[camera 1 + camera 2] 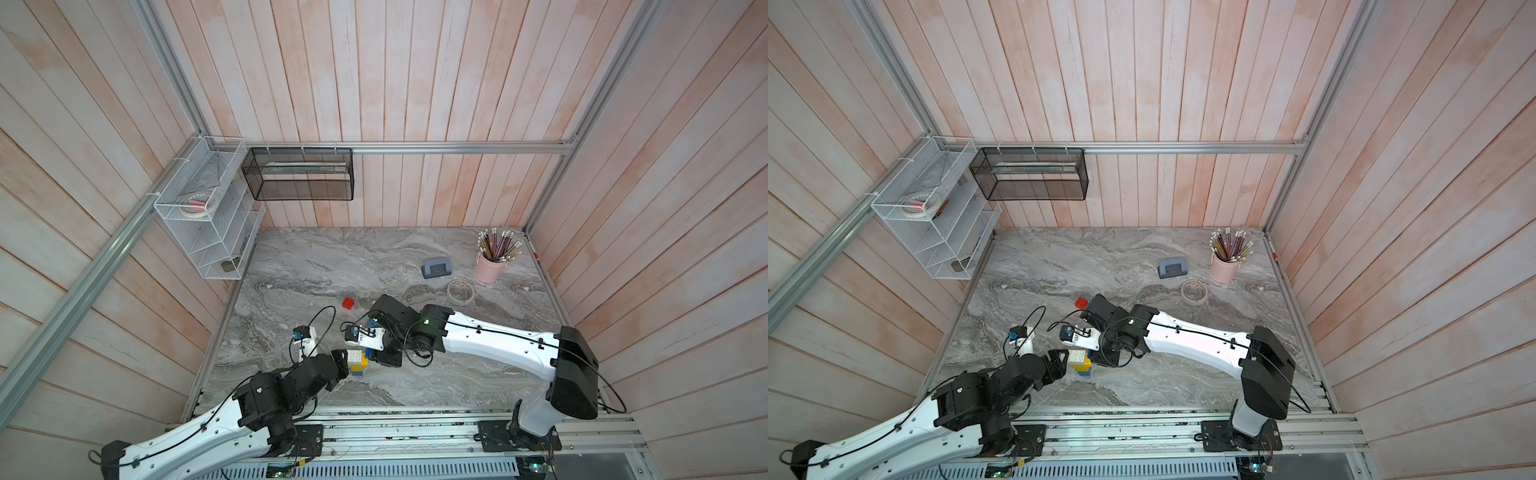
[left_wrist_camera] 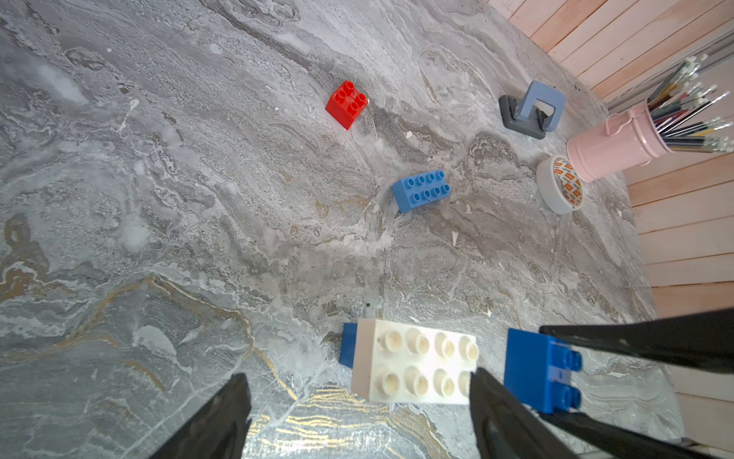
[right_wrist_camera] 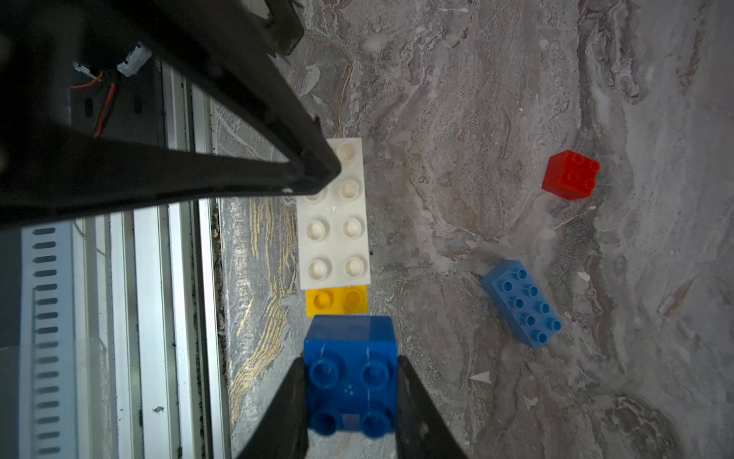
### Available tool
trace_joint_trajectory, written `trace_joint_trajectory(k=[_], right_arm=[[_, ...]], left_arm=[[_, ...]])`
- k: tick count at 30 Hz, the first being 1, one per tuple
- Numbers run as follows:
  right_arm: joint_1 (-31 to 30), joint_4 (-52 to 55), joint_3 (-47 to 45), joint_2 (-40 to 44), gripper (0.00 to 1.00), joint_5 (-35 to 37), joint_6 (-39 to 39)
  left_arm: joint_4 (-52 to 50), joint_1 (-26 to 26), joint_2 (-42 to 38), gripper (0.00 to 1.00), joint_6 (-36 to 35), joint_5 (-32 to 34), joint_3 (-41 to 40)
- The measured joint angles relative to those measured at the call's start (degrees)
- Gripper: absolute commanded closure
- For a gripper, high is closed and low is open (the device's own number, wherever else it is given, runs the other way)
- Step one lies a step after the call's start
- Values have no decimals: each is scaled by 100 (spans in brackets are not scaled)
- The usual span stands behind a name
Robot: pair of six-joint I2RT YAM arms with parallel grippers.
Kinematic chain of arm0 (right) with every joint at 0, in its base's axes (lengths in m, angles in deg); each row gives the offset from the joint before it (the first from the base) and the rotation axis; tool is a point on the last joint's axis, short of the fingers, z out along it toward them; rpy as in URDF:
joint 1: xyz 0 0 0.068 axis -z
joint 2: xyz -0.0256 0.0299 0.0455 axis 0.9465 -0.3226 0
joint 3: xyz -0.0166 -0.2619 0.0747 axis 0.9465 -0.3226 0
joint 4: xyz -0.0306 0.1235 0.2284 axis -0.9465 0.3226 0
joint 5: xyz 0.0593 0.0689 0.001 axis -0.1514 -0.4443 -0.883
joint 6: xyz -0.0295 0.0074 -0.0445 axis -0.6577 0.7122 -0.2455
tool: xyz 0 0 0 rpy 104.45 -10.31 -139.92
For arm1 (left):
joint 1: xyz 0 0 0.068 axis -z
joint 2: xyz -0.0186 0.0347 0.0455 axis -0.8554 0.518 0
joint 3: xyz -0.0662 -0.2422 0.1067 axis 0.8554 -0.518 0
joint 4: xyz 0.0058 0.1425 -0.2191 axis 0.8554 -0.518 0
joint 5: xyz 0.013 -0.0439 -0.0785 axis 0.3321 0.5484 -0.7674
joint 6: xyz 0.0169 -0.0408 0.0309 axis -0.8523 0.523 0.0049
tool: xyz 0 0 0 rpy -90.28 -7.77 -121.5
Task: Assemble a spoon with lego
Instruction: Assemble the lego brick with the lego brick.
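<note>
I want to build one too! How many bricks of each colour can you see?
Red bricks: 1
White bricks: 1
Yellow bricks: 1
Blue bricks: 3 (loose blue, held blue, blue under the white)
Total: 6 in view

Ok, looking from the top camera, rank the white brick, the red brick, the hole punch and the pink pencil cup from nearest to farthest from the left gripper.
From the left gripper:
1. White brick, just at its fingertips.
2. Red brick, loose at mid-table.
3. Hole punch, farther back, toward the right.
4. Pink pencil cup, back right corner.
</note>
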Motion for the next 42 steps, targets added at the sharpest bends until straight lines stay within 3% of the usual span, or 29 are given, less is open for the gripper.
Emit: trace_joint_trajectory(k=[42], right_arm=[[-157,643,855,-879,84,63,-120]], left_arm=[[662,-11,348,13,-101,-234,-417]])
